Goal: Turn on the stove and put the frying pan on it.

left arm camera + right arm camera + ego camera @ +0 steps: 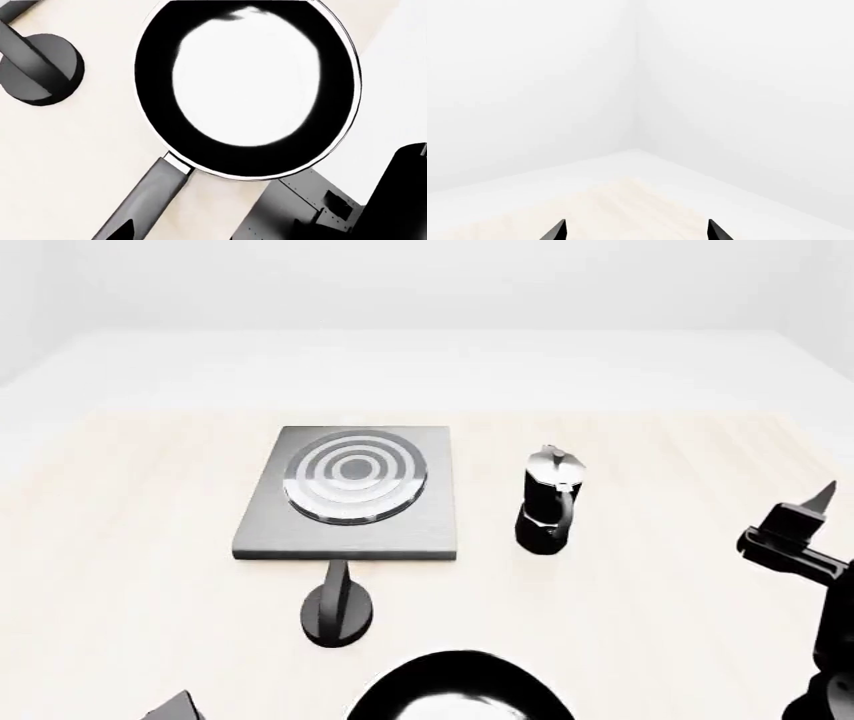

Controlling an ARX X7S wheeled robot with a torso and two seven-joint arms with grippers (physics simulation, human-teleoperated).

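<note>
Waiting off the burner, the frying pan [247, 85] lies on the bench [641, 620] just beneath the left tool, whose state cannot be told. Well ahead sit the stove [350, 495] and knob [336, 608]; the right tool [637, 231] hangs apart, empty.

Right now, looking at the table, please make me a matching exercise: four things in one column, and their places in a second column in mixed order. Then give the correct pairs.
Things:
1. stove
2. moka pot
3. knob
4. frying pan

Places (head view):
A. at the bottom edge, nearest the robot, partly cut off
B. just in front of the slab's near edge
C. to the right of the slab, standing upright
D. mid-table, burner rings facing up

Pairs: 1-D, 2-C, 3-B, 4-A
</note>
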